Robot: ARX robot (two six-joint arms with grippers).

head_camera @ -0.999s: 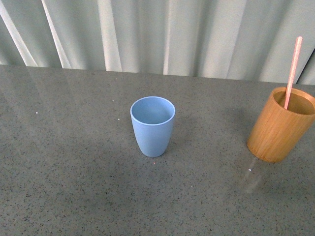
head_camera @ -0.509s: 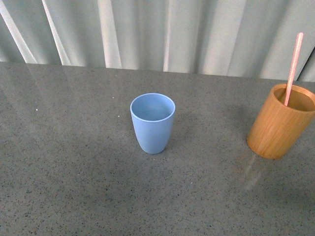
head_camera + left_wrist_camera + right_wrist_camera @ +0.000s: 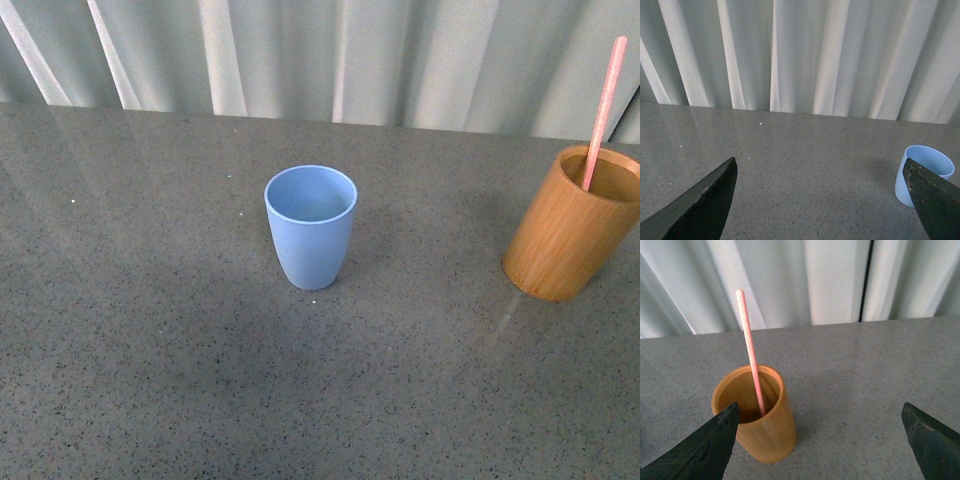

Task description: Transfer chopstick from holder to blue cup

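Observation:
The light blue cup (image 3: 311, 226) stands upright and empty in the middle of the grey table. The tan wooden holder (image 3: 570, 225) stands at the right edge of the front view with one pale pink chopstick (image 3: 603, 110) leaning in it. Neither gripper shows in the front view. In the left wrist view my left gripper (image 3: 820, 195) is open and empty, with the blue cup (image 3: 920, 165) partly behind one finger. In the right wrist view my right gripper (image 3: 820, 432) is open and empty; the holder (image 3: 757, 415) with the chopstick (image 3: 751, 347) stands by one finger.
The grey speckled table (image 3: 150, 330) runs back to a pale pleated curtain (image 3: 320, 60) along its far edge.
The front view has shifted: the cup, the holder and the table's far edge now sit higher in the frame. The objects keep their places relative to each other.

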